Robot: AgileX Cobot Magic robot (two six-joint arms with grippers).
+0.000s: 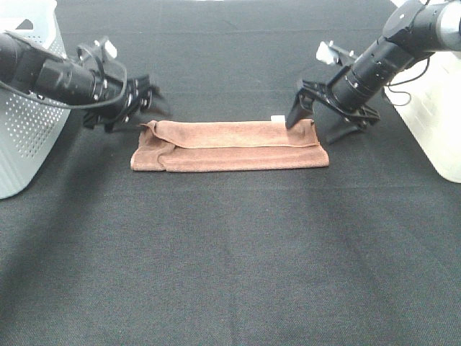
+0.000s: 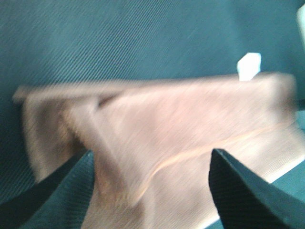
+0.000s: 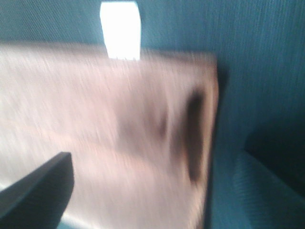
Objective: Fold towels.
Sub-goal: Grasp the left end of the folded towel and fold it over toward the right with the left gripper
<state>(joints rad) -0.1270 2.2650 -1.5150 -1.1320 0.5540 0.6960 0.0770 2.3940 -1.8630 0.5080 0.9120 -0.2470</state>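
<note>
The reddish-brown towel (image 1: 229, 145) lies folded into a long narrow strip on the black table, with its white tag (image 1: 276, 117) at the far edge. My left gripper (image 1: 137, 104) is open and empty just off the towel's left end. My right gripper (image 1: 317, 124) is open and empty over the towel's right end. In the left wrist view the towel (image 2: 181, 129) lies beyond the spread fingers (image 2: 243, 191), and its tag (image 2: 249, 66) shows. The right wrist view is blurred and shows the towel (image 3: 109, 124), the tag (image 3: 120, 28) and both fingers (image 3: 38, 195).
A white perforated basket (image 1: 21, 144) stands at the left edge, close to the left arm. A white container (image 1: 439, 122) stands at the right edge beside the right arm. Black cloth (image 1: 230, 259) covers the table.
</note>
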